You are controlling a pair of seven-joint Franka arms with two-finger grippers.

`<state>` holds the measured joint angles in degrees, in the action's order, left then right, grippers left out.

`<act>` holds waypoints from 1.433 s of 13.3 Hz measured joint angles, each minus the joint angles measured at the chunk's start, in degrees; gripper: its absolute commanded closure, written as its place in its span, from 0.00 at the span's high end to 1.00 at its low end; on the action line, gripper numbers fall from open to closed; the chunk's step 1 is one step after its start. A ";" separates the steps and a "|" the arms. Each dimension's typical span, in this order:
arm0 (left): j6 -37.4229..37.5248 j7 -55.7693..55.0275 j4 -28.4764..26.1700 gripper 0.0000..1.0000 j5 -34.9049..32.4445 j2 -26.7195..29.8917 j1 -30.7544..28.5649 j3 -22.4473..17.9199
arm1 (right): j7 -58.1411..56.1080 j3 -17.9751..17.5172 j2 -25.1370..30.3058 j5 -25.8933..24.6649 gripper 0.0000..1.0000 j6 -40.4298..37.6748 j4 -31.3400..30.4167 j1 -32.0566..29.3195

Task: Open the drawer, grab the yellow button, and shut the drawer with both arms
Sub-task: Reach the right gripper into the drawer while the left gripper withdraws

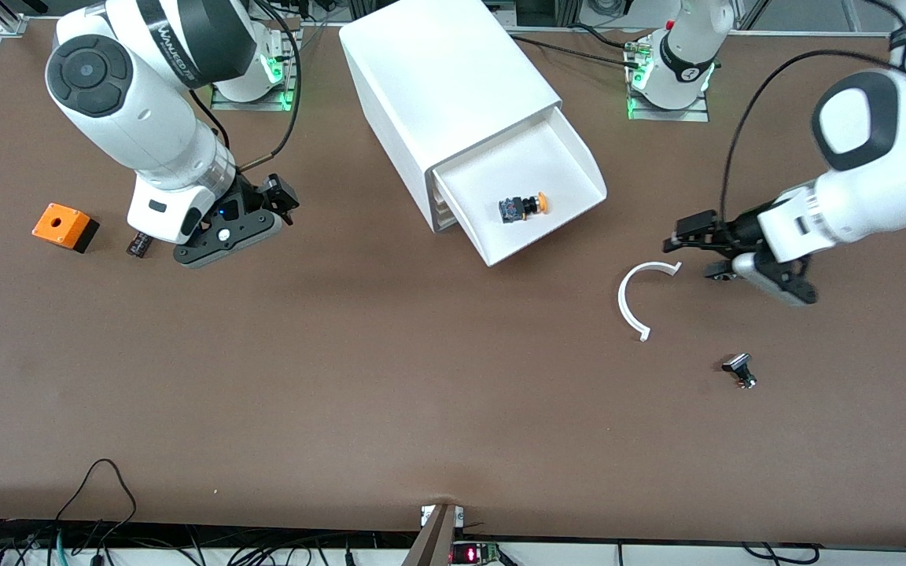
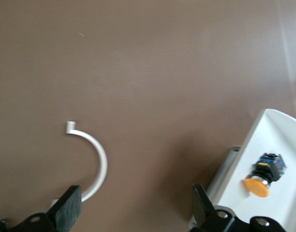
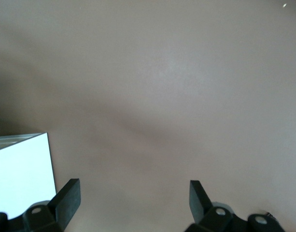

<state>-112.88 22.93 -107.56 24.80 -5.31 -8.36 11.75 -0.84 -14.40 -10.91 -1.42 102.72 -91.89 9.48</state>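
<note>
- One drawer [image 1: 535, 185] stands pulled out of the white cabinet [image 1: 441, 82]; under its front edge the fronts of lower drawers are only slivers, so their number cannot be counted.
- One button [image 1: 525, 207] lies on its side in the drawer, orange cap toward the left arm's end of the worktop [image 1: 343, 354], black body toward the cabinet.
- One white curved strip [image 1: 635, 295] lies on the worktop, nearer to the front camera than the drawer.
- One small silver-black part [image 1: 739, 370] lies nearer still, toward the left arm's end; its shape is hard to make out.
- One orange box [image 1: 64, 226] with a hole sits at the right arm's end; a small dark part [image 1: 138, 244] beside it is half hidden by the arm.
- Two hands: the left hand [image 1: 693, 250] is over the worktop just beside the strip, fingers [image 2: 70, 207] spread, holding nothing.
- The right hand [image 3: 133, 198], waiting over bare worktop near the orange box, is spread and empty; the front view hides its fingertips under the wrist.
</note>
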 measured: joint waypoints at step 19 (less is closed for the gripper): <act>14.83 -18.84 7.27 1.00 -25.70 8.54 1.02 -1.58 | -13.09 -0.86 -10.57 -4.12 1.00 10.98 11.90 23.09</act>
<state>-98.05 4.08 -100.29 -0.90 3.23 -7.34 10.17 -13.93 -15.26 -21.49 -5.54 113.70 -79.99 32.57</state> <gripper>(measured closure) 0.000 0.000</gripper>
